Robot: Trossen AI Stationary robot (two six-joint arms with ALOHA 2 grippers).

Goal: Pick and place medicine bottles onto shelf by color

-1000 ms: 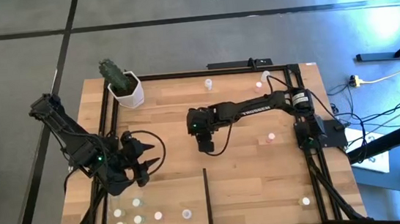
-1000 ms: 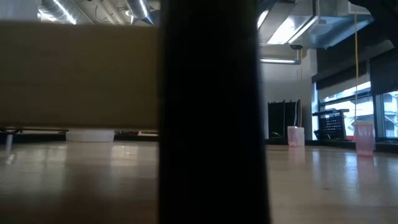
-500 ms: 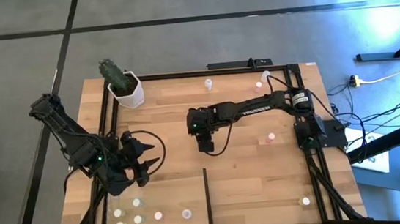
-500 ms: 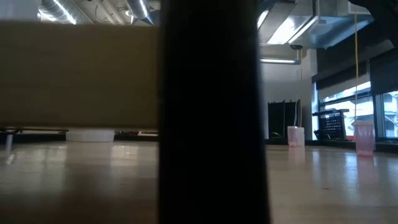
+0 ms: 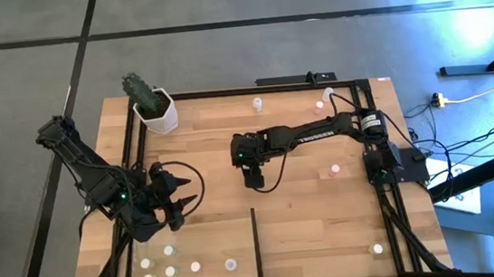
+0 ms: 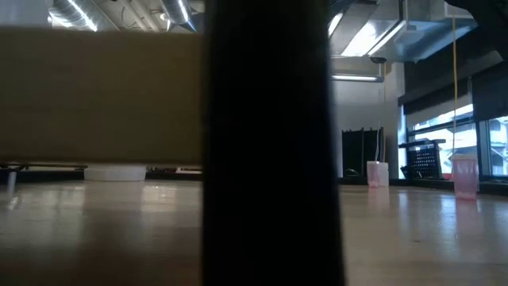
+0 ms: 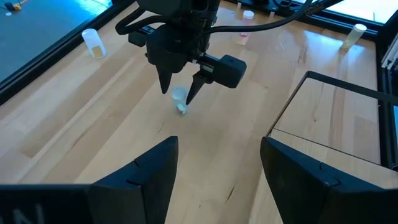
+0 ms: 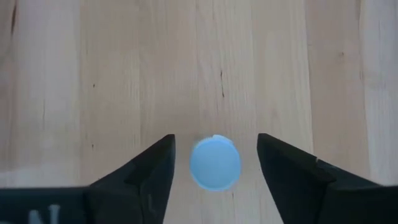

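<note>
The black divider (image 6: 266, 143) stands nearest the low camera, a broad dark upright hiding the middle of that view. From above it is a thin strip (image 5: 255, 242) rising from the near edge of the table (image 5: 311, 232), whose top is pale wood planks with fine grain inside a black metal frame.

Left of the divider, along the near edge, sit 6 tiny round-capped bottles (image 5: 171, 272), some whitish, some faintly green or pink. Another capped bottle (image 5: 378, 249) sits alone at the near right corner.

Farther in on the left, the left end effector (image 5: 186, 188) hangs over bare wood, its 2 dark pointed fingers spread apart and holding nothing. Its wrist view shows those fingers (image 7: 140, 180) as blocky matte-black wedges with open table between them.

At mid-table the right end effector (image 5: 255, 180) points straight down. In its wrist view, 2 dark angular fingers (image 8: 140, 177) stand apart on either side of a round, smooth, pale-blue cap (image 8: 214, 163), with bare wood showing in both gaps, so it is open and grips nothing. The left wrist view shows the same end effector (image 7: 176, 93) straddling a small clear bottle with that cap (image 7: 180, 96) standing upright on the table.

To the right lies 1 pink bottle (image 5: 333, 170). Along the far edge stand 3 more bottles (image 5: 257, 105) and a white hexagonal pot (image 5: 159, 115) holding a spiky green cactus.
</note>
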